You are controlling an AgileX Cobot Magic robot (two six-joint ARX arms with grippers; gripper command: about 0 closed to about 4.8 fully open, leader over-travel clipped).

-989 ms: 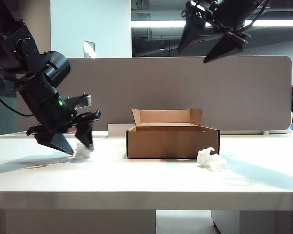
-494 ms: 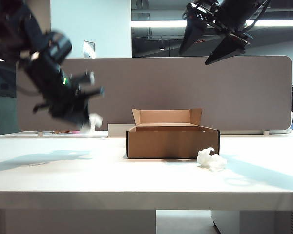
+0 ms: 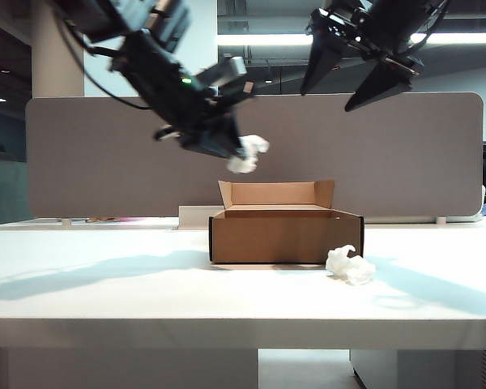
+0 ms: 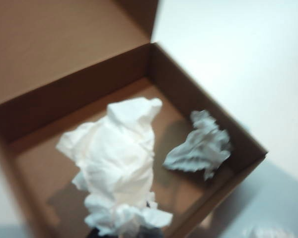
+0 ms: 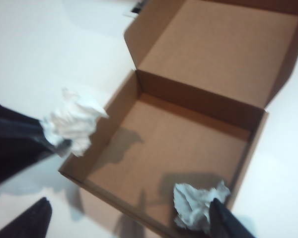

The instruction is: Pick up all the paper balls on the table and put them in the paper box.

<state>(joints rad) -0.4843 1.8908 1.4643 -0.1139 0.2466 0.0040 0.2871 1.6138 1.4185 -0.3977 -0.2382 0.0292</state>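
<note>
My left gripper point(image 3: 231, 150) is shut on a white paper ball point(image 3: 249, 154) and hangs in the air above the left side of the brown paper box point(image 3: 285, 235). The left wrist view shows that held ball point(image 4: 116, 163) over the open box point(image 4: 203, 106), where another paper ball point(image 4: 201, 146) lies in a corner. A third paper ball point(image 3: 350, 265) rests on the table point(image 3: 105, 292), just right of the box front. High above the box, my right gripper point(image 3: 330, 96) is open and empty; in its view its fingertips point(image 5: 228, 223) frame the box point(image 5: 154, 84).
A grey divider panel point(image 3: 413, 154) runs behind the box. The box's flap point(image 3: 275, 193) stands upright at its back. The table's thick front edge point(image 3: 243, 332) faces the camera.
My left gripper closed on the paper ball at the table's left, lifted it, and swung up and to the right to a spot over the box. The right arm has stayed put.
</note>
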